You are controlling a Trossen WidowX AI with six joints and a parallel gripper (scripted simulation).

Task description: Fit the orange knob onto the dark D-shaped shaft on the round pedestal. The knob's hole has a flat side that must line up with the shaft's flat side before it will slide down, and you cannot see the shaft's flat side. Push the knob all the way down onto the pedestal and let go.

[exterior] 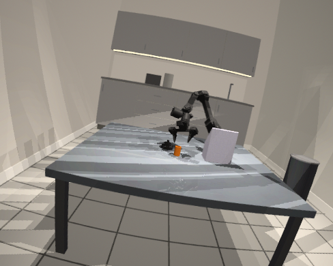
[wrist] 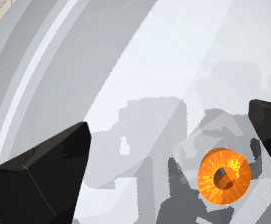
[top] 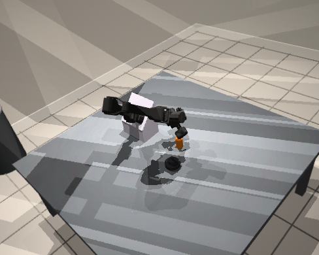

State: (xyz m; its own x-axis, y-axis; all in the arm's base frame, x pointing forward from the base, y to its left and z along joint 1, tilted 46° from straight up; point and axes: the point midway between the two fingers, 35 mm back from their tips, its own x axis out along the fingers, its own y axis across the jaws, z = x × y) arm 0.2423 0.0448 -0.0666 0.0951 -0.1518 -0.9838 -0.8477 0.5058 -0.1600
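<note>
The orange knob (top: 179, 144) (exterior: 177, 151) (wrist: 206, 161) stands upright on the table, apart from the pedestal. Its top faces up in the wrist view, with the dark hole near the centre; a straight edge shows in the hole, partly in shadow. The dark round pedestal (top: 172, 164) (exterior: 166, 146) stands on the table near the knob, with its short shaft on top; it is out of the wrist view, and the shaft's flat side cannot be made out. My gripper (exterior: 181, 141) (wrist: 172, 119) is open and empty above the table. The knob lies lower, nearer the right finger in the wrist view.
A pale block (top: 140, 131) (exterior: 220, 146) stands beside the arm's base on the grey table (top: 218, 203) (exterior: 125, 174). A dark cylinder (top: 4, 144) (exterior: 300, 175) stands beyond one table corner. Bands of light and shadow cross the table.
</note>
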